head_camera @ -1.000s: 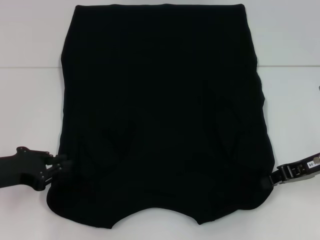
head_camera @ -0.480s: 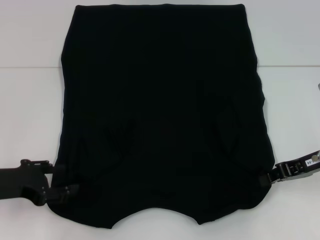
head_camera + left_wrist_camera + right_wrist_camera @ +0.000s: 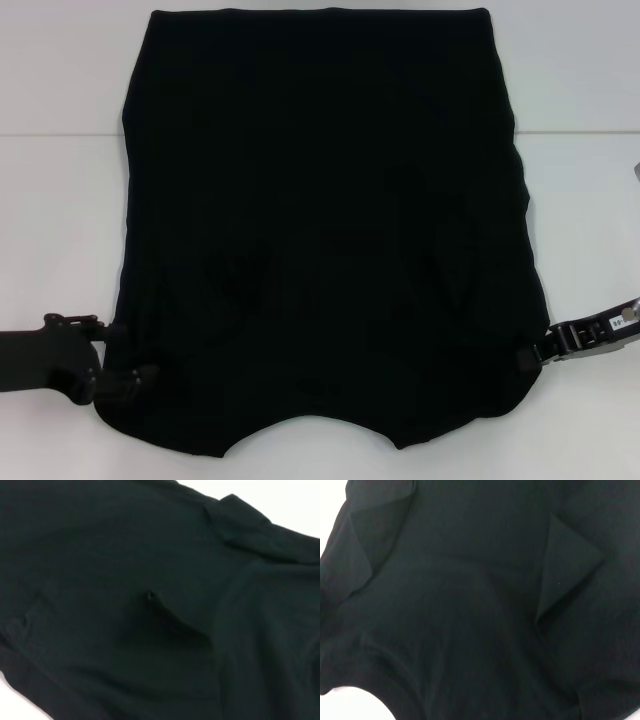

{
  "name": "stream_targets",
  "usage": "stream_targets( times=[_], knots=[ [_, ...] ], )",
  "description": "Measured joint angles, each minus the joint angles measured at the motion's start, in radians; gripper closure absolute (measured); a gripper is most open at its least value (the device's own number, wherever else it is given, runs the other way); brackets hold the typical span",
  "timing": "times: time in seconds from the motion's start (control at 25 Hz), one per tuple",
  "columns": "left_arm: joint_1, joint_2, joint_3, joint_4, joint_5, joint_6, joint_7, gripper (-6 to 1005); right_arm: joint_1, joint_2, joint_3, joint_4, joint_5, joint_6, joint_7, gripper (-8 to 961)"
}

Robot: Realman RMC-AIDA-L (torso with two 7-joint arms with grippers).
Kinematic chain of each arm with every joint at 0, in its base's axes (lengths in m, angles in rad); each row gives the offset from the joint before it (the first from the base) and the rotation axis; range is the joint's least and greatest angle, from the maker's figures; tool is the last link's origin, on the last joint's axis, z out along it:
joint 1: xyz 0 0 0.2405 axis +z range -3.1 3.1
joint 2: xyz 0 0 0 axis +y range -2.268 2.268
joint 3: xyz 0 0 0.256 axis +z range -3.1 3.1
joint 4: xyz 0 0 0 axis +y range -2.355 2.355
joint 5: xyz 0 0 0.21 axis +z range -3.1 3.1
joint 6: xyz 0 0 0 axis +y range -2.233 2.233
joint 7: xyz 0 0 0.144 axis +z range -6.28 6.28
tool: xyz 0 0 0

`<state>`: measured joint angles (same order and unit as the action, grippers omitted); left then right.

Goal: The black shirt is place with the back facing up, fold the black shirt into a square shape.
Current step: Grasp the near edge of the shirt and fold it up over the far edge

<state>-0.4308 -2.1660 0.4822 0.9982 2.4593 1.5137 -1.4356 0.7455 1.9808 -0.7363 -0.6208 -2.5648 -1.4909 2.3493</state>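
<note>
- At the near left edge of the cloth, the left gripper meets the black shirt; two finger tips show, one above the other with a gap between them, both at the hem line. Whether cloth lies between them cannot be told, black on black.
- At the near right edge, the right gripper touches the shirt's border; only a short dark stub of it shows against the fabric, and how far its fingers stand apart cannot be told.
- Both arms enter from the picture's side edges and are cut off there; the left arm shows as a dark block, the right as a narrow bar with a small white label.
- The left wrist view is filled by the shirt, with a raised pinch of cloth near the middle; that arm's own fingers do not appear.
- The right wrist view likewise shows only the shirt, with a triangular folded flap; no fingers appear.
- The shirt lies flat on the white table, covering most of the head view's centre.
- Its long axis runs away from the robot: a straight edge lies far, a curved notch lies near.
- The sleeves seem turned inward as faint creases; their outlines are hard to make out.
</note>
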Motion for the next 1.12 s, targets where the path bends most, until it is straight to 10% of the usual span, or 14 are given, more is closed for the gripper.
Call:
stream_targets(
  times=[0.12, 0.64, 1.12],
  knots=[
    [0.005, -0.001, 0.016, 0.003, -0.003, -0.009, 0.007, 120, 0.001, -0.001, 0.000, 0.000, 0.000, -0.001, 0.002, 898],
    [-0.002, 0.000, 0.016, 0.004, -0.005, -0.005, 0.004, 776, 0.001, -0.003, 0.008, 0.000, 0.002, 0.001, 0.003, 898],
    [0.006, -0.001, -0.004, 0.011, -0.007, 0.005, 0.001, 978, -0.007, 0.000, 0.018, 0.000, 0.003, 0.003, -0.016, 898]
  ],
)
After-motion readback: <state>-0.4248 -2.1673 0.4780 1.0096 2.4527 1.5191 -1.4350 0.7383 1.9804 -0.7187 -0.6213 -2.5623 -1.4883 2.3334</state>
